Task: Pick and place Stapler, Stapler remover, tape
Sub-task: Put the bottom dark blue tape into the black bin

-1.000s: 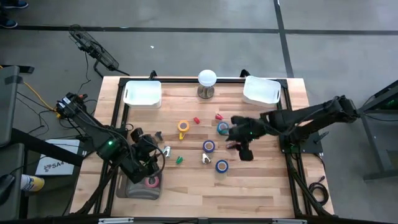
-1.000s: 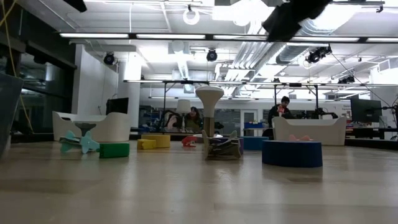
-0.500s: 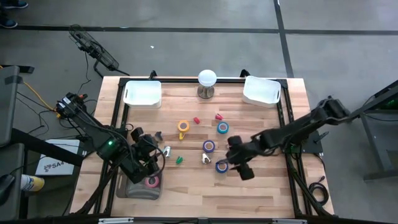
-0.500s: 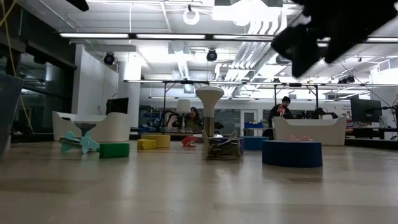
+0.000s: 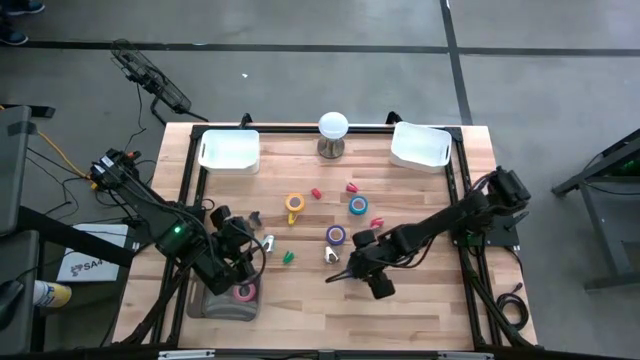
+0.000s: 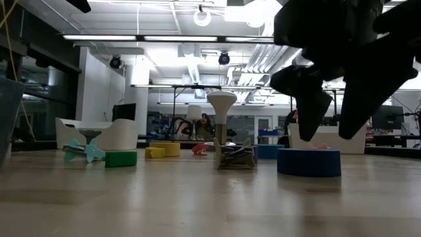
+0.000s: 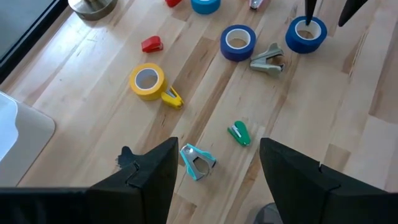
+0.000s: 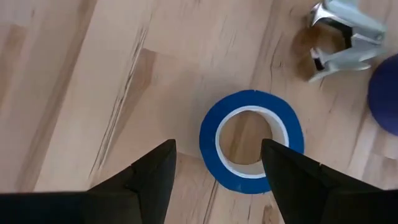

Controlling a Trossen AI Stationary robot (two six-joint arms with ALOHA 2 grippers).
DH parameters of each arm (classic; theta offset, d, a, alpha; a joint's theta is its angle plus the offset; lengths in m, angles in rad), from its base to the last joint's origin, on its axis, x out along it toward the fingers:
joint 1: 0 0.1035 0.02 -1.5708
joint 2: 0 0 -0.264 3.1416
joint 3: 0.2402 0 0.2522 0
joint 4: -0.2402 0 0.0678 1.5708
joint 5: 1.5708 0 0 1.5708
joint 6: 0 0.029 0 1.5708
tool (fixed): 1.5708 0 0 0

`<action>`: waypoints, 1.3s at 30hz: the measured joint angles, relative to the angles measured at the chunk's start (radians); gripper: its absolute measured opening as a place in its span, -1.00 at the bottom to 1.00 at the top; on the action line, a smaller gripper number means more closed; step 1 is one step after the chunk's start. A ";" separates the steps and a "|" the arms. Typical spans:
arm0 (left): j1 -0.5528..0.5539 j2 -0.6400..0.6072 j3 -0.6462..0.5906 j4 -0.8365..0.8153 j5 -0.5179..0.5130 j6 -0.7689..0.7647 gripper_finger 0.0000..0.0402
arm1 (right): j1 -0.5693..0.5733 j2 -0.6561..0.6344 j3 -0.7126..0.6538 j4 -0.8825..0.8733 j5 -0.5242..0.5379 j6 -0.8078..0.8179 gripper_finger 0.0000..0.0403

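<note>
My right gripper point(image 6: 329, 131) hangs open just above a blue tape roll point(image 8: 252, 142) that lies flat on the table. One finger is over the roll's hole and the other is outside its rim, touching nothing. A silvery stapler remover point(image 8: 345, 37) lies close beside that roll. Farther off lie a purple-blue tape point(image 5: 336, 235), a teal tape point(image 5: 358, 206) and a yellow tape point(image 7: 147, 81). A small green stapler point(image 7: 239, 133) and a light-blue stapler remover point(image 7: 198, 160) also lie there. My left gripper point(image 7: 214, 180) waits open at the table's left, above the wood.
Two white bins point(image 5: 229, 150) point(image 5: 420, 145) and a white-topped stand point(image 5: 333, 135) are at the far edge. A grey tray point(image 5: 215, 305) at the near left holds a pink tape point(image 5: 245, 292). Small red staplers point(image 5: 316, 193) point(image 5: 352, 186) lie mid-table. Bare wood runs along the near edge.
My right gripper has swung from over the teal tape toward the table's near edge and a little left. It has come down steeply and tipped further downward, and now hangs just over the blue tape roll. No object has moved.
</note>
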 joint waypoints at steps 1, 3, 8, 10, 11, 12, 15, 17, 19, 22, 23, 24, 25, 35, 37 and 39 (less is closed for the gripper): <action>0.000 0.000 0.000 0.000 0.000 0.000 0.11 | 0.000 0.005 0.000 0.001 0.000 0.000 0.13; 0.000 0.000 0.000 0.000 0.000 0.000 0.11 | 0.000 0.018 0.000 0.011 0.000 -0.001 0.13; 0.000 0.000 0.000 0.000 0.000 0.000 0.11 | 0.000 0.055 0.000 0.041 -0.004 -0.032 0.12; 0.000 0.000 0.000 0.000 0.000 0.000 0.11 | 0.000 0.065 0.000 0.053 -0.001 -0.033 0.12; 0.000 0.000 0.000 -0.001 0.000 0.000 0.11 | 0.000 0.068 0.000 0.053 0.003 -0.032 0.12; 0.000 0.000 0.000 -0.001 0.000 0.001 0.11 | 0.000 0.070 0.000 0.055 0.006 -0.030 0.11; 0.000 0.000 0.000 0.000 0.000 0.015 0.11 | 0.000 0.071 0.000 0.057 0.006 -0.026 0.09; 0.000 0.000 0.000 -0.001 0.000 0.018 0.11 | 0.000 0.071 0.000 0.056 0.007 -0.026 0.06; 0.000 0.000 0.000 -0.002 -0.001 0.019 0.11 | 0.000 0.071 0.000 0.052 0.005 -0.030 0.02; 0.000 0.000 0.000 -0.010 0.000 0.019 0.11 | 0.000 0.071 -0.002 0.054 0.004 -0.027 -0.04; 0.000 0.000 0.000 -0.009 -0.001 0.019 0.11 | 0.000 0.071 -0.006 0.054 0.003 -0.027 -0.06; 0.000 0.000 0.000 -0.010 -0.001 0.019 0.11 | 0.000 0.071 -0.010 0.055 0.003 -0.027 -0.07; 0.000 0.000 0.000 -0.012 -0.001 0.019 0.11 | 0.002 0.071 -0.013 0.057 0.004 -0.027 -0.08; 0.000 0.000 0.000 -0.020 -0.004 0.019 0.11 | 0.030 0.069 -0.032 0.067 0.059 -0.051 -0.14; 0.000 0.000 0.000 -0.020 -0.004 0.019 0.11 | 0.034 0.070 -0.032 0.067 0.064 -0.050 -0.20; 0.000 0.000 0.000 -0.020 -0.004 0.019 0.11 | 0.038 0.070 -0.032 0.066 0.065 -0.052 -0.27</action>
